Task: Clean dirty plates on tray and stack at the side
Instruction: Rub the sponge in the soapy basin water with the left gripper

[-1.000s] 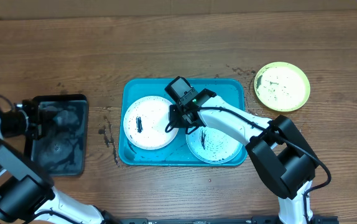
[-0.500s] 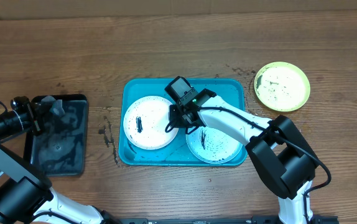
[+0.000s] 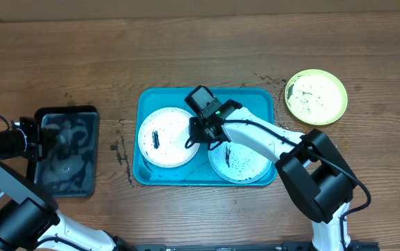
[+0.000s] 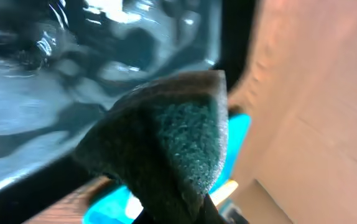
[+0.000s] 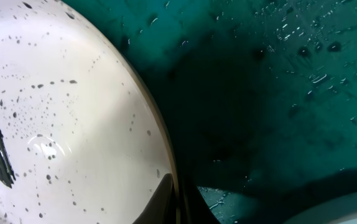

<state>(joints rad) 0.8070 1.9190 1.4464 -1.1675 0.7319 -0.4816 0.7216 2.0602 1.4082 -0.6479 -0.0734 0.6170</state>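
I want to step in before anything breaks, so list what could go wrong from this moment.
1. The right gripper pinches only the thin rim of the left white plate, which looks wet; it may slip and strike the neighbouring white plate.
2. The sponge in the left gripper is by the wet black tray; carrying it to the turquoise tray may drip on the wooden table.

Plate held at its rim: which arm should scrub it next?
Left. The left gripper is shut on the sponge at the black tray; the right gripper pinches the rim of that white plate.
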